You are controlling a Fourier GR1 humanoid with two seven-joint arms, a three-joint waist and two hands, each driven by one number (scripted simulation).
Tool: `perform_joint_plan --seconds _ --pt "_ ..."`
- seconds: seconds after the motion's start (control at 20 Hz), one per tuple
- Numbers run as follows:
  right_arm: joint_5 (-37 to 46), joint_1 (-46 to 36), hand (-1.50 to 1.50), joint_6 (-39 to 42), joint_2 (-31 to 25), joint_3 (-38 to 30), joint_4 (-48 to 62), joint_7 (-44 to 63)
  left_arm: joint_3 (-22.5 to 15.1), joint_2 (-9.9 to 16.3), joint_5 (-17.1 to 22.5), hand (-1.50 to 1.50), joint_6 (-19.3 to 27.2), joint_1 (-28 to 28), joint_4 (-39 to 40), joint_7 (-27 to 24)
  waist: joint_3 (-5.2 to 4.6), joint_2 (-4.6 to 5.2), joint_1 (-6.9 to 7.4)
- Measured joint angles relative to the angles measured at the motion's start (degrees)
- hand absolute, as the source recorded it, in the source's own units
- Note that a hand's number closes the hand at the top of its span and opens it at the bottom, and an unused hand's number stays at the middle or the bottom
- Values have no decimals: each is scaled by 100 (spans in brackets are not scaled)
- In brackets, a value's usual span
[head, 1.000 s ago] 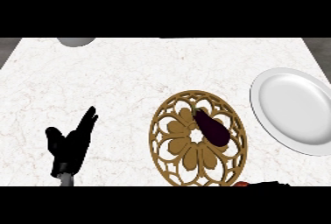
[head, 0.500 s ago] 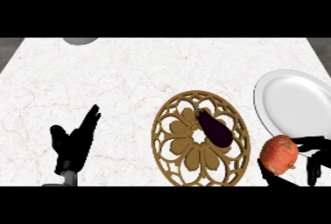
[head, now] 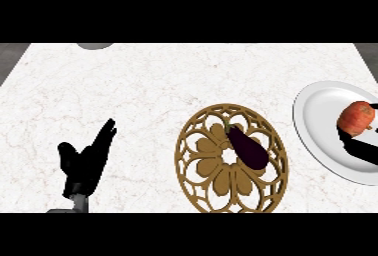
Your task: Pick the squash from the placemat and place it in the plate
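Observation:
An orange-red squash [head: 356, 116] sits over the right part of the white plate [head: 319, 112] at the counter's right edge. My right hand [head: 360, 146] is curled round it from below, partly cut off by the view's edge. I cannot tell whether the squash touches the plate. The round golden openwork placemat [head: 214, 186] lies in the middle of the counter, left of the plate. A dark purple eggplant [head: 247, 146] lies on the mat's upper right part. My left hand [head: 85, 161] rests open at the lower left, fingers up.
A grey round object [head: 96, 45] peeks in at the counter's far edge, upper left. The white marble counter [head: 148, 90] stretches bare between my left hand and the placemat.
My right hand has come in from the lower edge with the squash and carried it up and to the right, from beside the placemat to over the plate. The left hand stayed put.

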Motion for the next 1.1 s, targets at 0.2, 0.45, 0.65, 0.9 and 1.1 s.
perform_joint_plan --seconds 0.2,0.45,0.65,0.9,1.1 --pt "-361 -829 150 517 -12 -398 1459 -811 -4 -41 -44 0 3 -71 87 -38 -2 3 20" --pt "-54 -1447 -150 1017 -285 -232 3011 -715 -23 -42 -26 0 -50 -139 36 70 -9 43 152" --pt "156 -2012 -150 1643 -346 -7 4181 -935 -25 -40 -14 0 -96 -194 45 112 -6 67 210" --pt "51 -2686 -150 2241 -79 -137 5406 -1823 -50 -104 -84 0 -21 -241 59 190 0 66 180" --pt "-355 -3030 -150 2643 50 -573 5937 -2552 29 -86 -38 0 -70 -225 126 106 4 55 126"
